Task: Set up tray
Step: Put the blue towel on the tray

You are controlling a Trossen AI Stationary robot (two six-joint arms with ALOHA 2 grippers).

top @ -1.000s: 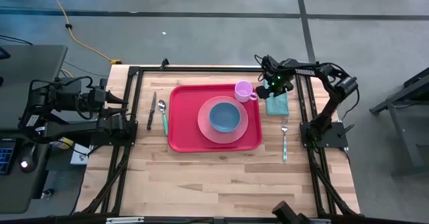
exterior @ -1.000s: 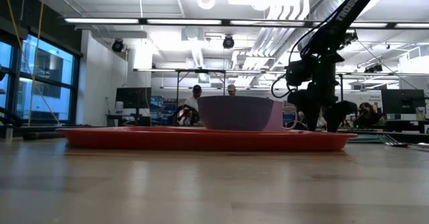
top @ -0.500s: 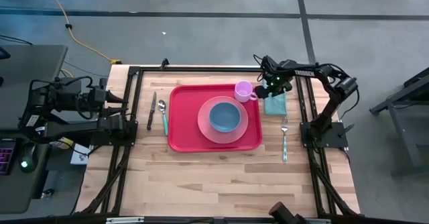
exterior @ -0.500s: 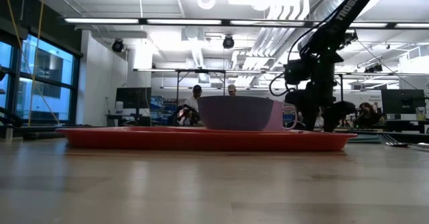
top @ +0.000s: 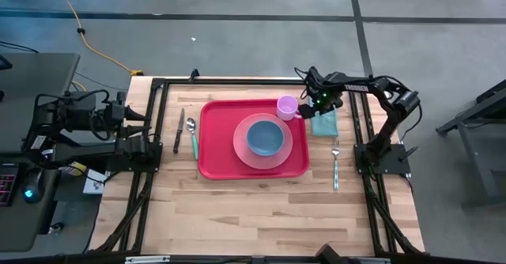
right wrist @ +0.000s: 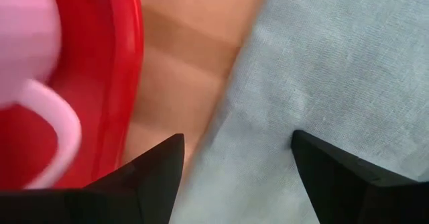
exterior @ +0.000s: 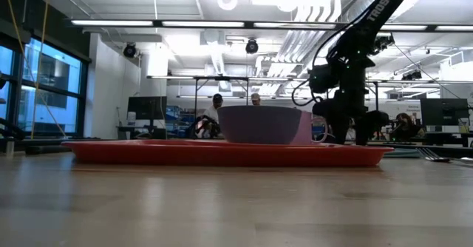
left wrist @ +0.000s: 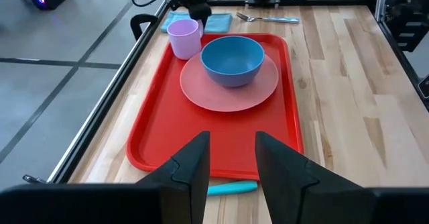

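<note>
**Right tool poised low beside the tray's far corner**

Right tool (top: 314,106) hung with its fingers (right wrist: 151,177) spread wide and nothing between them, pointing down over the edge of a teal napkin (top: 326,122) and the strip of bare worktop (top: 237,209) just beside the tray's rim. Its arm reached in from the base at the worktop's right edge, elbow raised, forearm stretched toward the far right corner of the tray (top: 215,149); in the low view the wrist came down steeply from above, next to the pink mug (top: 287,107).

The tray lay flat at the middle of the worktop, carrying a round pink plate (top: 239,147) with a blue bowl (top: 265,137) on it and the mug in its far right corner. A fork (top: 335,163) lay on the wood right of the tray, near the napkin; a knife (top: 179,130) and a teal-handled spoon (top: 193,136) lay to its left.

Left tool (left wrist: 229,158) was drawn back off the worktop's left edge, fingers partly apart and empty, aimed across the tray.
</note>
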